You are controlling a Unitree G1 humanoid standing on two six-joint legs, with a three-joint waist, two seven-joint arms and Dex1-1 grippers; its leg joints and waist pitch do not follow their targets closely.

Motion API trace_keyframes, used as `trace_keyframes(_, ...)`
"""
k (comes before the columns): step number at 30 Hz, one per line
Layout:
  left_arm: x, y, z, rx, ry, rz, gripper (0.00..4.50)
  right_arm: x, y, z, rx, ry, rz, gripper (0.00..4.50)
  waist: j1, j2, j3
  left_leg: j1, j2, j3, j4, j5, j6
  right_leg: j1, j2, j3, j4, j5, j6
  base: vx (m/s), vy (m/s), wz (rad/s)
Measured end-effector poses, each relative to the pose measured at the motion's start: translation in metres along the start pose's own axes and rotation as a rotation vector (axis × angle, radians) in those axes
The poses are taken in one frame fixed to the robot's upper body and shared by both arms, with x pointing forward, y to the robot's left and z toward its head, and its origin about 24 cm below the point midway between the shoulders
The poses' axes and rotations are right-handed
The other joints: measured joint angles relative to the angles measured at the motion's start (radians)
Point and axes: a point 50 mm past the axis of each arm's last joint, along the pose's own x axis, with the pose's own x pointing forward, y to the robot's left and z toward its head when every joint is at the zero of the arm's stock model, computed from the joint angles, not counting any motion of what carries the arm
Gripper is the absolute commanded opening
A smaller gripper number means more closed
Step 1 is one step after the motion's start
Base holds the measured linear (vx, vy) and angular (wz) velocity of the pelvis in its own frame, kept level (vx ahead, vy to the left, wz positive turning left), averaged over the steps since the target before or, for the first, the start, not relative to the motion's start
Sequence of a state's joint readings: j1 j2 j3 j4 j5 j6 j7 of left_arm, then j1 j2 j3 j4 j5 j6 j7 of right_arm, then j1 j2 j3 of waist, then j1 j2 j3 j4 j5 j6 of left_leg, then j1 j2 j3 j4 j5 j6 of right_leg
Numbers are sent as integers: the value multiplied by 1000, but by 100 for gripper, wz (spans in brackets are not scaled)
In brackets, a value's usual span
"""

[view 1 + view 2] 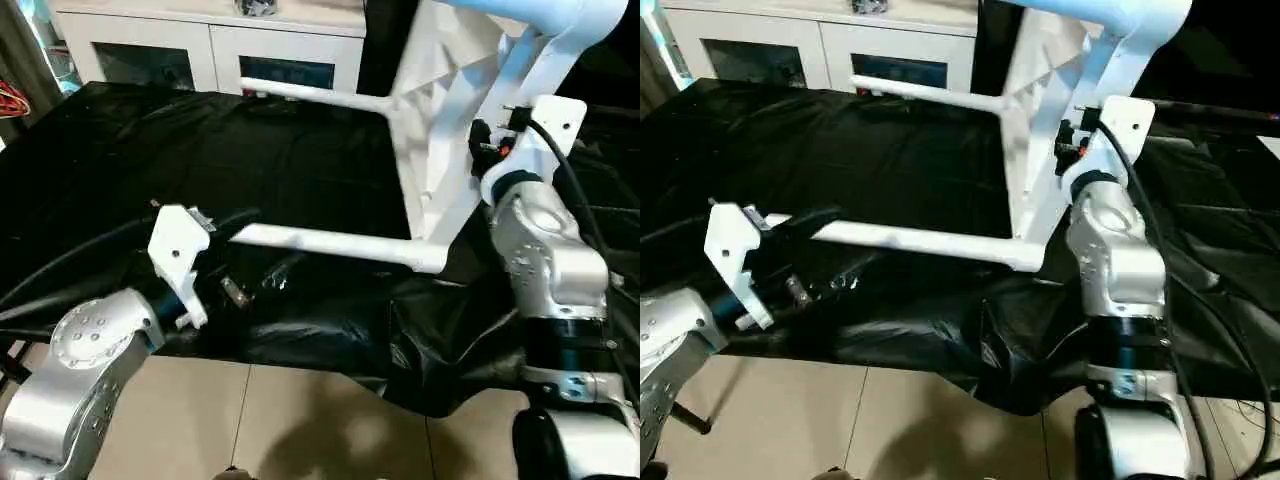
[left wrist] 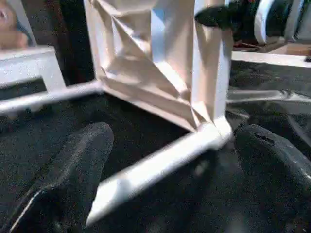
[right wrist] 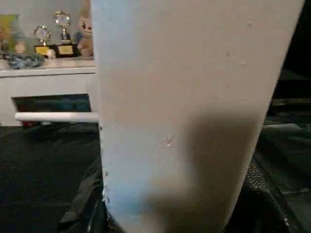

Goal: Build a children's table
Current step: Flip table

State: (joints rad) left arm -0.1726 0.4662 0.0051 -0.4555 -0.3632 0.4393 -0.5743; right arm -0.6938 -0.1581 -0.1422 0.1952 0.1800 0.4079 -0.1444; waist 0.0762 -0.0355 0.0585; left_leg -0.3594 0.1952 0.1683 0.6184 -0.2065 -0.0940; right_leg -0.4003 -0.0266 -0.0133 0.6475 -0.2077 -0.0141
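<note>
Tabletop [image 1: 440, 110] stands on edge on the black-draped surface [image 1: 150, 160], ribbed underside facing the left gripper [image 2: 170, 160]. Two legs seated: near leg [image 1: 330, 245] and far leg [image 1: 315, 95] both stick out level from the tabletop to the left. Right gripper [image 1: 487, 140] is clamped on the edge of the tabletop. Left jaws wide open, empty, straddling the near leg's free end. Hollow plastic: probably light, stiff, slick, so grip legs mid-shaft. Tabletop on edge may tip. Surface edge near; open room toward the cabinet.
</note>
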Motion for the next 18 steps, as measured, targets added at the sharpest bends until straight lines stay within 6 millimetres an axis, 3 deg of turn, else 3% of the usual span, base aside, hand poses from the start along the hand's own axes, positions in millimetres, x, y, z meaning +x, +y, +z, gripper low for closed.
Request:
trace_keyframes(2,7,3,7,53,-22,15,450,2,8,0,-39,-2,43,170,-13,-1,-1,0,0,0,0,2,-3,0,0,0,0,0,0,0,0,0)
trace_keyframes(4,14,10,12,109,-35,66,450,3,12,-1,-87,-7,95,222,-20,-5,-3,0,0,0,0,2,-3,0,0,0,0,0,0,0,0,0)
trace_keyframes(9,31,30,27,313,-55,207,450,6,18,-3,-127,-26,163,254,-37,-9,-3,-6,0,-2,0,2,-3,-1,1,0,0,1,-1,0,0,0)
trace_keyframes(10,36,32,33,388,-63,219,450,6,17,-4,-128,-28,162,277,-38,-10,-3,-6,0,-2,0,3,-1,-1,1,0,0,1,-1,0,0,0)
trace_keyframes(18,60,32,70,658,-249,276,450,4,20,-7,-103,-47,166,324,-37,-13,-3,-8,1,-2,0,7,-2,-3,1,0,0,2,-1,0,0,0)
